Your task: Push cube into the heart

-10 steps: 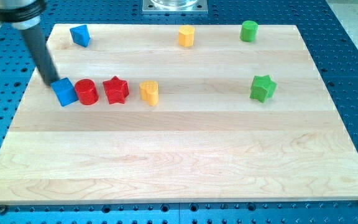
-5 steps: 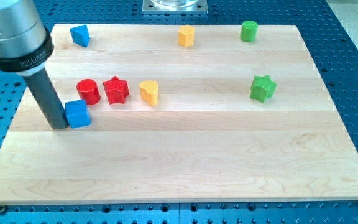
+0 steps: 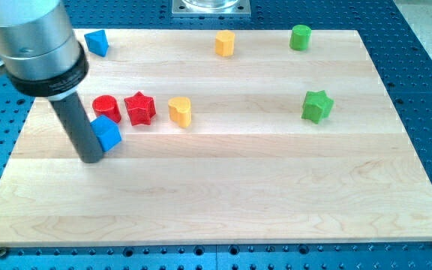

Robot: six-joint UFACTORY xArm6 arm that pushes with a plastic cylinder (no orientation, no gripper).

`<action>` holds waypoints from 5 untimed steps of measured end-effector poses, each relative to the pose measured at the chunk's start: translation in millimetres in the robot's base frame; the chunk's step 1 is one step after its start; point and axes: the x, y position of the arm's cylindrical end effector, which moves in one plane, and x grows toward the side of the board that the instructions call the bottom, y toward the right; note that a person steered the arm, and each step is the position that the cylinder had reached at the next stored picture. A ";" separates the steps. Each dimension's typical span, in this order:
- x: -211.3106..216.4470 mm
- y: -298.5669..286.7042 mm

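Note:
A blue cube (image 3: pixel 109 133) lies left of the board's middle, just below a red cylinder (image 3: pixel 105 108). My tip (image 3: pixel 92 157) rests on the board against the cube's lower left side. A yellow heart (image 3: pixel 179 111) lies to the cube's upper right, beyond a red star (image 3: pixel 140 108). The rod and its grey housing hide part of the board at the view's upper left.
A blue wedge-like block (image 3: pixel 96 42), a yellow block (image 3: pixel 225 43) and a green cylinder (image 3: pixel 300 37) sit along the view's top edge of the wooden board (image 3: pixel 238 187). A green star (image 3: pixel 316 106) lies at the view's right.
The blue cube went from left of the red cylinder down and then right, now below the cylinder. My tip moved down and rightward behind it.

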 end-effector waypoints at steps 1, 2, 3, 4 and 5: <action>-10.3 -11.0; -26.9 -21.9; -38.0 20.6; -58.7 61.5; -88.4 44.5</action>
